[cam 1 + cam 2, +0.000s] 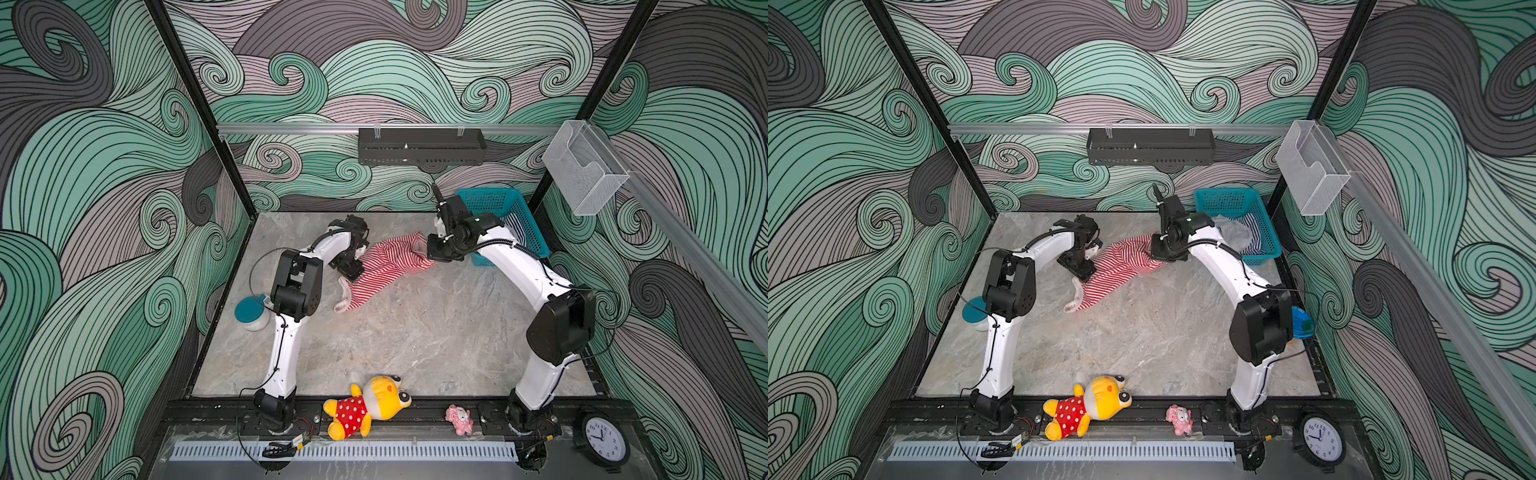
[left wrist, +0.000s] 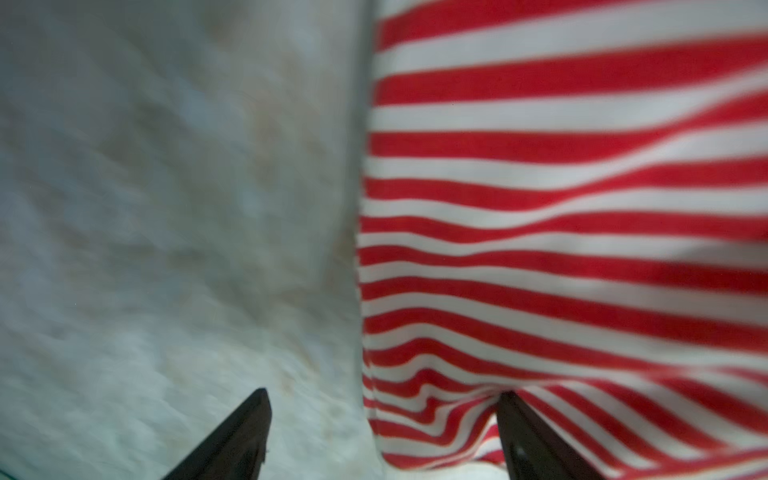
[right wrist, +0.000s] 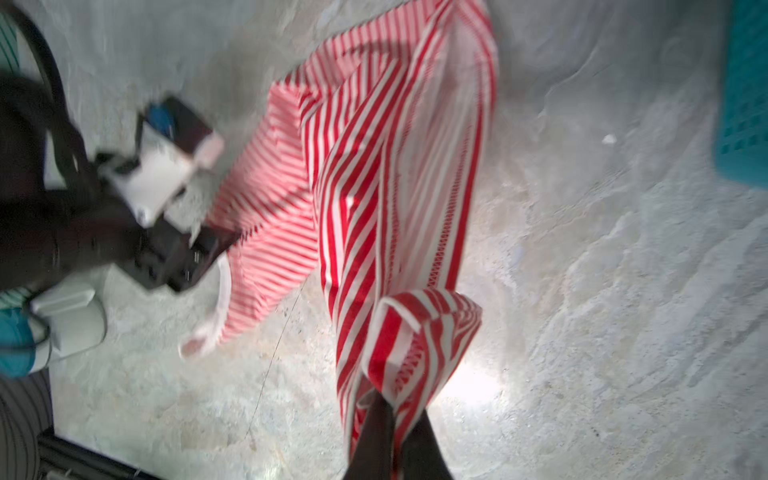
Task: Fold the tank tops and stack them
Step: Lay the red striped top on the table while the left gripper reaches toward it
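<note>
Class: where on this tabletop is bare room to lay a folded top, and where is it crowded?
Free: the broad middle of the marble table, bordered by the red-and-white tank top behind and the plush toy in front. Crowded: the back right, where the right tool grips that top beside the teal basket.

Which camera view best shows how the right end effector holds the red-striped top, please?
The right wrist view: the right end effector is shut on a bunched edge of the red-striped top, seen close. In both top views its own housing hides that pinch. The left wrist view misses the grip entirely.
</note>
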Robot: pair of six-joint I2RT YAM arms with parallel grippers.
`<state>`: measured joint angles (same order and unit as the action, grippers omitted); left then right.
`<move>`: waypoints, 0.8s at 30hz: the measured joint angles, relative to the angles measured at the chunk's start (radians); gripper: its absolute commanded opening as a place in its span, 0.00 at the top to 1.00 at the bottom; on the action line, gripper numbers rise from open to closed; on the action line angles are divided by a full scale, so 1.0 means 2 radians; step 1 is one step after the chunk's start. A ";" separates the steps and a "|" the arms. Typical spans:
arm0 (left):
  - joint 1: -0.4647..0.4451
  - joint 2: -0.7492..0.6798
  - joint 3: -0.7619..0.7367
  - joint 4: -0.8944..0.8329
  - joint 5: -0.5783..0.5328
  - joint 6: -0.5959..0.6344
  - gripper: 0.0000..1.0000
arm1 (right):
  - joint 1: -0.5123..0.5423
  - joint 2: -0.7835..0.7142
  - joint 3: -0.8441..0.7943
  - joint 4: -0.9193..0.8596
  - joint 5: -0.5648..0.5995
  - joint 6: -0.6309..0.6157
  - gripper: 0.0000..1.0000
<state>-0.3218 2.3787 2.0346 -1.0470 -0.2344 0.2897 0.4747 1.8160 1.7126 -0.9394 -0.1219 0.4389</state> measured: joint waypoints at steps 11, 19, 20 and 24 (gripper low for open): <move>0.037 0.156 0.285 -0.003 -0.025 0.009 0.11 | 0.111 0.018 -0.043 0.079 -0.133 0.060 0.34; 0.060 0.002 0.101 0.027 0.045 -0.015 0.11 | 0.097 0.010 -0.058 0.120 -0.164 0.072 0.19; 0.061 -0.034 0.070 0.032 0.061 -0.015 0.11 | 0.078 0.003 -0.068 0.119 -0.151 0.073 0.21; 0.051 -0.149 -0.026 0.050 0.114 -0.014 0.11 | -0.002 0.000 -0.081 0.110 -0.098 0.072 0.25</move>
<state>-0.2207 2.0815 1.9831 -0.9478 -0.0067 0.2623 0.4706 1.8156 1.5509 -0.7197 -0.3183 0.5838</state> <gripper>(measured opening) 0.890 0.765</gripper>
